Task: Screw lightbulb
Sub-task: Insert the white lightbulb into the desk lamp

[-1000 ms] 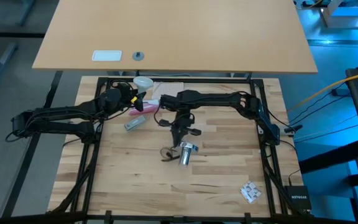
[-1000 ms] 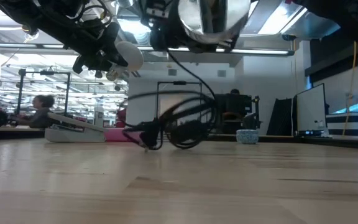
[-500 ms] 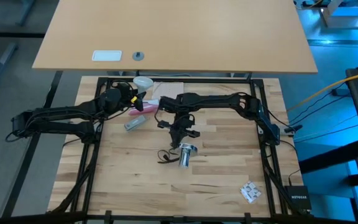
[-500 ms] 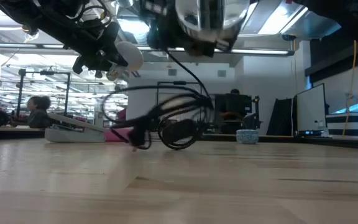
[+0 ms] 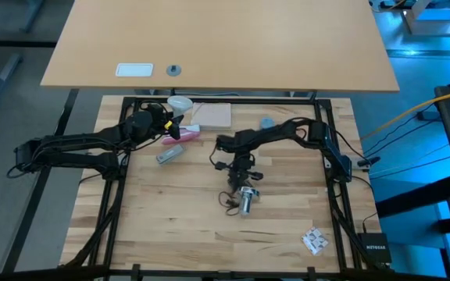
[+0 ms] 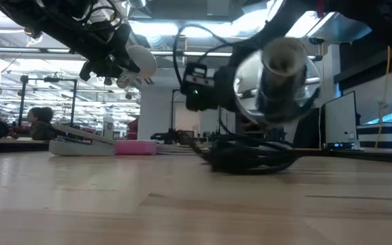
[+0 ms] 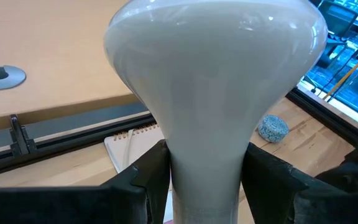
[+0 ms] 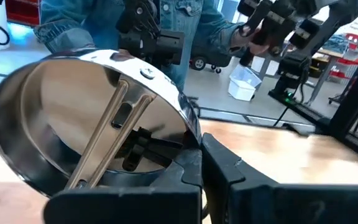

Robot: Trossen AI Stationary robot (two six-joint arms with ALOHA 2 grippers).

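My left hand: clamped on lightbulb, raised near counter far edge | my right hand: clamped on socket, mid-counter, bare wood around.

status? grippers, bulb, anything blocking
Left gripper shut on lightbulb, raised at table's rear. Right gripper shut on socket, mid-table. Nothing between them.
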